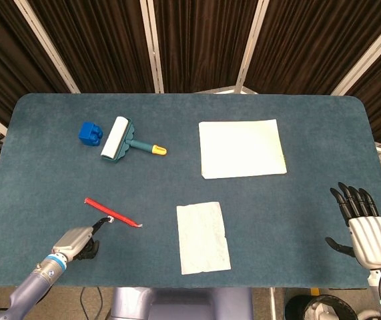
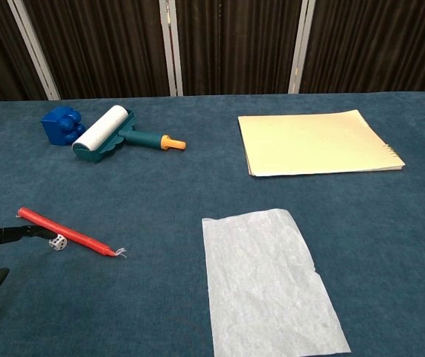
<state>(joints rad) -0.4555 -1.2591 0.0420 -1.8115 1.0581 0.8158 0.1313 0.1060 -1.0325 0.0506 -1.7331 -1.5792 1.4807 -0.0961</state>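
My left hand (image 1: 77, 241) hovers low at the table's near left edge, holding nothing, with one finger (image 2: 20, 233) stretched toward a small white die (image 2: 58, 242) and its tip right at it. The thumb sits apart below. The die (image 1: 109, 219) lies against a thin red stick (image 1: 112, 213) with a frayed end, and that stick (image 2: 63, 231) runs diagonally. My right hand (image 1: 361, 223) is at the near right edge, fingers spread and empty; the chest view does not show it.
A white lint roller (image 1: 117, 139) with a teal handle lies beside a blue block (image 1: 90, 133) at the far left. A pale yellow pad (image 1: 242, 148) lies at the far right of centre. A white sheet of thin paper (image 1: 203, 237) lies near the front middle.
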